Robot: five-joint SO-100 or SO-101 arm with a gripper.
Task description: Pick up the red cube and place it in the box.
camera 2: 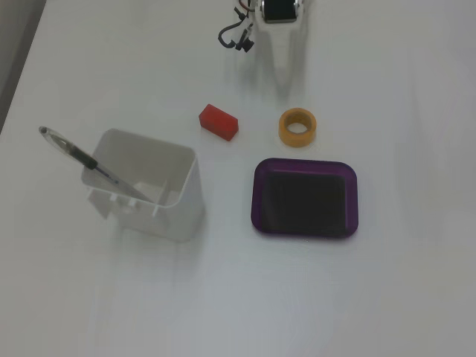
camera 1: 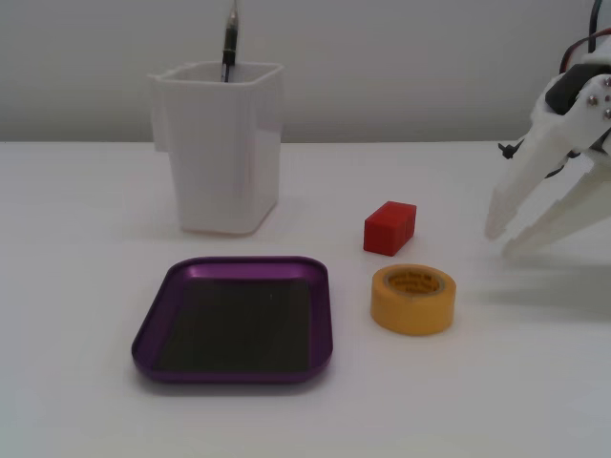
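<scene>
Table (camera 1: 86,410): white, matte. In a fixed view from above (camera 2: 15,82) its left edge shows at the upper left, with a darker strip beyond it. Wide bare stretches lie along the bottom and right of that view.
Open room: a clear band of table separates the end effector from the red cube and the tape roll in the lower fixed view.
End effector (camera 1: 503,240): white two-finger part, entering at the right edge of the lower fixed view. Fingers spread apart, released, holding nothing, touching none of the objects. Tips point down and to the left, close above the table.
End effector, from above (camera 2: 281,82): seen at the top centre, pointing down the picture; how far it is open cannot be told here.
Arm: only the wrist shows, tilted downward, with dark cabling (camera 2: 234,36) beside it.
Red cube (camera 1: 389,228): on the table, just behind the tape roll, apart from it; outside the box.
Yellow tape roll (camera 1: 413,299): lying flat, just right of the box.
Box (camera 1: 153,329): shallow purple tray, dark bottom, empty.
White square cup (camera 1: 220,153): behind the box, holding a pen (camera 1: 230,43).
</scene>
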